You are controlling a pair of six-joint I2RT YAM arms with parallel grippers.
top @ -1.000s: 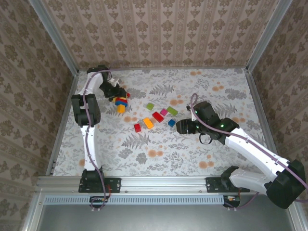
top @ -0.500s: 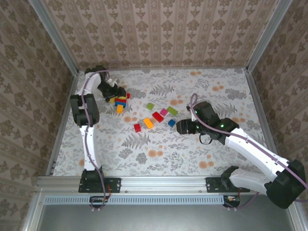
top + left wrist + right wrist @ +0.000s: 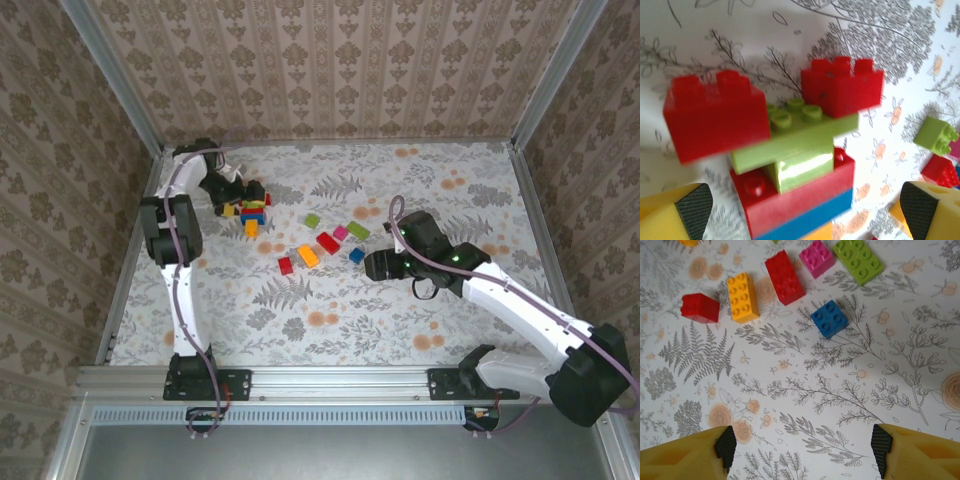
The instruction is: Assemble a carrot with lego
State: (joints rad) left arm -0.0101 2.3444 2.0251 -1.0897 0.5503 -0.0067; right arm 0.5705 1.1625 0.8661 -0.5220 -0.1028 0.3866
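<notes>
A lego stack sits between my left gripper's wide-apart fingers with a gap on each side. From its far end it goes two red bricks, light green, red, blue, then orange. In the top view the stack is at the far left of the table, with the left gripper open around it. My right gripper is open over bare table. Ahead of it lie loose bricks: blue, small red, orange, oblong red, magenta and light green.
The loose bricks form a cluster mid-table, with another light green brick just beyond it. Patterned walls and metal rails enclose the table. The right arm crosses the right half.
The left gripper has opened and its arm has shifted slightly left, and the stack lies at a different angle. The right arm has barely moved.
</notes>
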